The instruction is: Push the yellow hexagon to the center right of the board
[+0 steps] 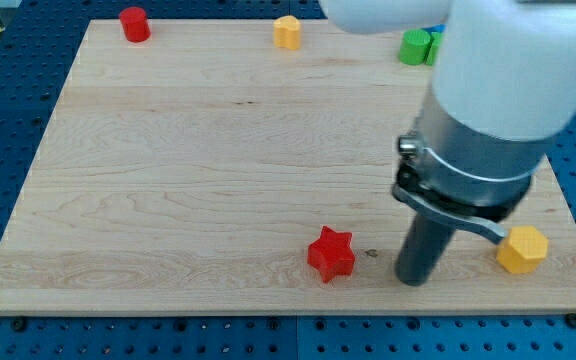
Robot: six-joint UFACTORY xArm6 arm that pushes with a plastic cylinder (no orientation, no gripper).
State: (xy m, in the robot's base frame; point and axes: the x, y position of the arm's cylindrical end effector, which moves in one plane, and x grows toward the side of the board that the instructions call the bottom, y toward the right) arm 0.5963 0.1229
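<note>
Board [218, 180]: pale wooden top on a blue pegboard surround, all four edges in view.
Tip [414, 281]: rod end down on the wood near the bottom edge, holding nothing; no jaws on this rod, so nothing to open or close.
Yellow hexagon [522, 249]: at 3 o'clock of my tip, a little higher, near but apart from it; at the board's 4 o'clock corner, close to the right edge and near the bottom edge; a grey bracket arm overlaps its upper left.
Red star [331, 254]: at 9 o'clock of my tip, near, not touching; bare wood toward 12 o'clock.
Second yellow block [287, 32]: shape unclear; at the top edge, around 12 o'clock of the board.
Red cylinder [135, 24]: on the top edge, 11 o'clock corner.
Green block [416, 46]: at the top edge, 1 o'clock, partly hidden by the arm; a sliver of blue just beside it, contact unclear.
Open room: broad bare middle and left half; centre right hidden behind the arm.
</note>
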